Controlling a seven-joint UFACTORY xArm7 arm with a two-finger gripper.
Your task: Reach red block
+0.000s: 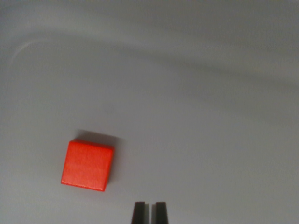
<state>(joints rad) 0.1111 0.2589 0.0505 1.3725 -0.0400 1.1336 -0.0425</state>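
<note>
the block [87,164] is a small red cube with crisp edges and a faintly grained, matte top, turned slightly askew and casting a short dark shadow on its far side. it lies on a smooth, pale grey surface [205,107] in the wrist view's lower left, apart from the gripper [149,212]. the two dark, flat fingertips [138,213] stand nearly together with only a thin slit between, holding nothing.
</note>
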